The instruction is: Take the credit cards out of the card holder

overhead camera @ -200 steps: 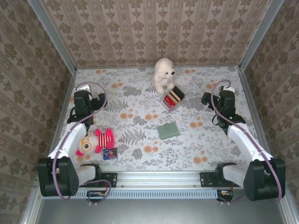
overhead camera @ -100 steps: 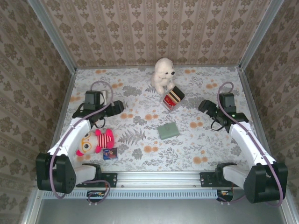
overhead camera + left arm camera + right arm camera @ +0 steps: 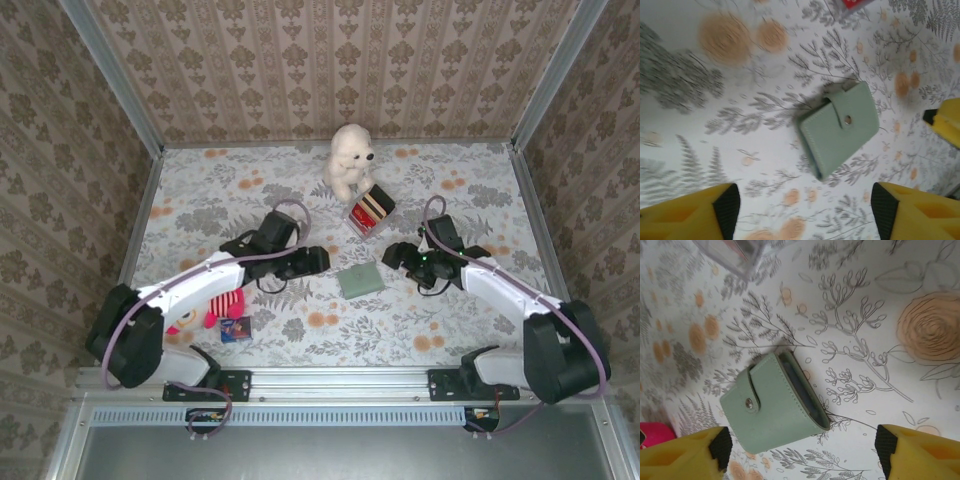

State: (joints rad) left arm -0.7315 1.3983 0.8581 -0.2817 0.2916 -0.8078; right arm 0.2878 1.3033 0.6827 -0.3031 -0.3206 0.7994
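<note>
White plush bear [image 3: 350, 160] at far edge, just beside striped box [image 3: 369, 210]; pink doll [image 3: 222, 300] near blue packet [image 3: 236, 329].

Tabletop [image 3: 200, 190]: floral cloth, grey foliage, orange blooms; patterned walls [image 3: 330, 60] on three sides.
Card holder [image 3: 359, 281]: sage-green, closed, lying flat near centre, nothing on it.
Left fingers [image 3: 316, 261]: dark, just left of card holder, apart from it.
Right fingers [image 3: 391, 254]: dark, just right of card holder, apart from it.
White plush bear [image 3: 350, 160]: upright, at far edge.
Striped box [image 3: 368, 209]: red, black, tan; just in front of bear.
Pink plush doll [image 3: 215, 305]: near left, partly under left arm [image 3: 200, 278].
Dark blue packet [image 3: 236, 329]: just beside doll, nearer front rail.
</note>
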